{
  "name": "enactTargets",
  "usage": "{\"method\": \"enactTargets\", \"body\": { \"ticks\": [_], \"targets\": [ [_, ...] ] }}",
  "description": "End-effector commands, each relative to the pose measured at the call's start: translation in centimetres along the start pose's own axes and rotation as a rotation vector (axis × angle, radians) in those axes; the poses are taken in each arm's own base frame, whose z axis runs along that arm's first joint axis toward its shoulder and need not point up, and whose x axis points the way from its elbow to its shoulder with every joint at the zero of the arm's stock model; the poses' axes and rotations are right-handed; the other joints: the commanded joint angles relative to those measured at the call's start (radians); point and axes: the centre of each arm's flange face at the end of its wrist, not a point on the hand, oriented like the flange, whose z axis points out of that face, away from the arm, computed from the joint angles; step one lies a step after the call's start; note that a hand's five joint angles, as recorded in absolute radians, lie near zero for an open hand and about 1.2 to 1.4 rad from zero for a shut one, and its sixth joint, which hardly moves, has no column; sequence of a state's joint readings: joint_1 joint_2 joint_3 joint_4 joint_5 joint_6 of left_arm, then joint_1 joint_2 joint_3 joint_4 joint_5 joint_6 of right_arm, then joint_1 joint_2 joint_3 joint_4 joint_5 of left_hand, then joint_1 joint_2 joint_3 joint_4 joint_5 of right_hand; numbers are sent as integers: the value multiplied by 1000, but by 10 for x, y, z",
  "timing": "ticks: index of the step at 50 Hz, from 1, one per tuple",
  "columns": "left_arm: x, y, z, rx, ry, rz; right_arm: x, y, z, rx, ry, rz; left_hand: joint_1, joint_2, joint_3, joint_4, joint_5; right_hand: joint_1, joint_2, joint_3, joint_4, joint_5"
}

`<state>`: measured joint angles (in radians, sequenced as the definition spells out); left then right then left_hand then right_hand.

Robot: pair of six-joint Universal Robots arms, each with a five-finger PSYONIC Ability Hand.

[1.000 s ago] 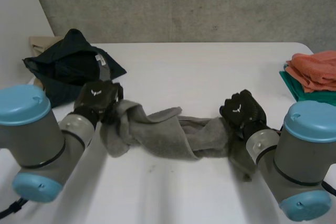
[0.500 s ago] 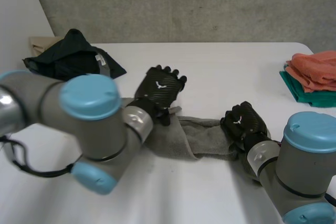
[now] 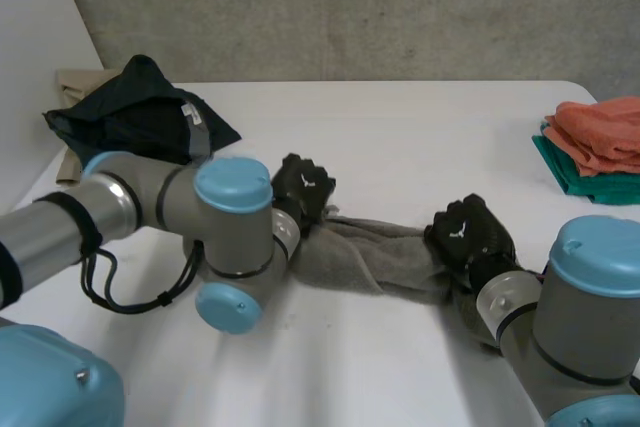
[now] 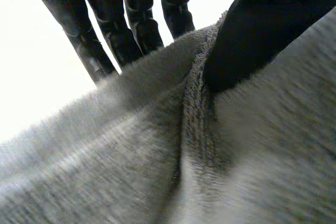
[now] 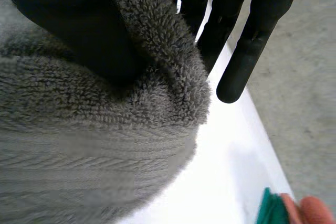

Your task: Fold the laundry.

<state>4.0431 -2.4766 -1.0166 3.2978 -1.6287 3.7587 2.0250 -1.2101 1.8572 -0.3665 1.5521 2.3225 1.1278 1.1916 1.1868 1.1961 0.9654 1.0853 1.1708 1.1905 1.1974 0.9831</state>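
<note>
Grey fluffy towel (image 3: pixel 380 250): left hand (image 3: pixel 303 192) and right hand (image 3: pixel 468 237) each pinch one end, probably to pull it flat.

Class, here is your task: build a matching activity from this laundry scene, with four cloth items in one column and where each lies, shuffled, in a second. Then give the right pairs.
Column 1
1. grey towel
2. dark garment
3. orange cloth
4. green cloth

Column 2
A. at the right edge of the table, under another cloth
B. at the table's far left corner
C. pinched between the left hand and the right hand
D. on top of another cloth at the right edge

Pairs: 1-C, 2-B, 3-D, 4-A
</note>
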Motion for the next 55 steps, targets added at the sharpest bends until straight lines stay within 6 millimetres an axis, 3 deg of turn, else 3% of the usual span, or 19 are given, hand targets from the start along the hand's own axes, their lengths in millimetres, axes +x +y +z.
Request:
{"method": "enactTargets", "body": {
  "ticks": [1, 6, 8, 13, 16, 20, 24, 25, 28, 29, 30, 31, 32, 33, 35, 39, 46, 52, 55],
  "targets": [
    [-67, -70, -27, 208, -190, -50, 44, -14, 6, 44, 131, 15, 268, 205, 209, 200, 256, 311, 225, 206, 199, 239],
    [-104, -111, -69, 336, -278, -114, 68, -29, -5, 19, 132, 17, 268, 205, 209, 200, 256, 311, 225, 206, 199, 239],
    [-109, -116, -83, 339, -276, -130, 77, -31, -10, -11, 119, 28, 268, 205, 209, 200, 256, 311, 225, 206, 199, 239],
    [-123, -112, -128, 289, -268, -182, 120, -37, -34, -116, 122, 68, 268, 205, 209, 200, 256, 311, 225, 206, 199, 239],
    [-133, -105, -157, 259, -274, -238, 129, -36, -44, -184, 82, 79, 268, 205, 209, 200, 256, 311, 225, 206, 199, 239],
    [-124, -100, -182, 262, -192, -344, 132, -41, -55, -239, 0, 89, 268, 205, 209, 200, 256, 311, 225, 206, 199, 239],
    [-111, -94, -193, 268, -101, -434, 147, -43, -21, -184, 36, 110, 268, 205, 209, 200, 256, 311, 225, 206, 199, 239],
    [-108, -91, -194, 260, -84, -457, 150, -37, 3, -162, 59, 126, 268, 205, 209, 200, 256, 311, 225, 206, 199, 239],
    [-105, -89, -195, 253, -72, -481, 153, -36, 41, -92, 118, 184, 268, 205, 209, 200, 256, 311, 225, 206, 199, 239],
    [-103, -86, -194, 241, -66, -487, 153, -34, 66, -37, 164, 235, 268, 205, 209, 200, 256, 311, 225, 206, 199, 239],
    [-102, -84, -193, 235, -64, -486, 150, -31, 78, -11, 182, 260, 268, 205, 209, 200, 256, 311, 225, 206, 199, 239],
    [-101, -83, -192, 230, -62, -487, 146, -28, 90, 12, 196, 280, 268, 205, 209, 200, 256, 140, 55, 35, 28, 68],
    [-100, -83, -192, 229, -62, -484, 142, -24, 100, 26, 216, 295, 268, 205, 209, 200, 256, -259, -345, -365, -372, -332],
    [-99, -84, -192, 232, -59, -481, 134, -14, 116, 30, 239, 305, 268, 205, 209, 200, 256, -911, -996, -1016, -1023, -983],
    [-98, -84, -191, 232, -54, -480, 128, -4, 123, -2, 261, 291, 268, 205, 209, 200, 256, -911, -996, -1016, -1023, -983],
    [-99, -85, -186, 238, -56, -481, 128, -4, 114, -51, 289, 271, 268, 205, 209, 200, 256, -911, -996, -1016, -1023, -983],
    [-110, -101, -181, 294, -77, -476, 123, -11, 54, -95, 217, 282, 268, 205, 209, 200, 256, -911, -996, -1016, -1023, -983],
    [-124, -120, -176, 357, -102, -475, 96, -1, -4, -193, 13, 415, 268, 205, 209, 200, 256, -911, -996, -1016, -1023, -983],
    [-132, -136, -177, 415, -112, -476, 81, 2, -17, -193, -62, 522, 268, 205, 209, 200, 256, -911, -996, -1016, -1023, -983]
  ]
}}
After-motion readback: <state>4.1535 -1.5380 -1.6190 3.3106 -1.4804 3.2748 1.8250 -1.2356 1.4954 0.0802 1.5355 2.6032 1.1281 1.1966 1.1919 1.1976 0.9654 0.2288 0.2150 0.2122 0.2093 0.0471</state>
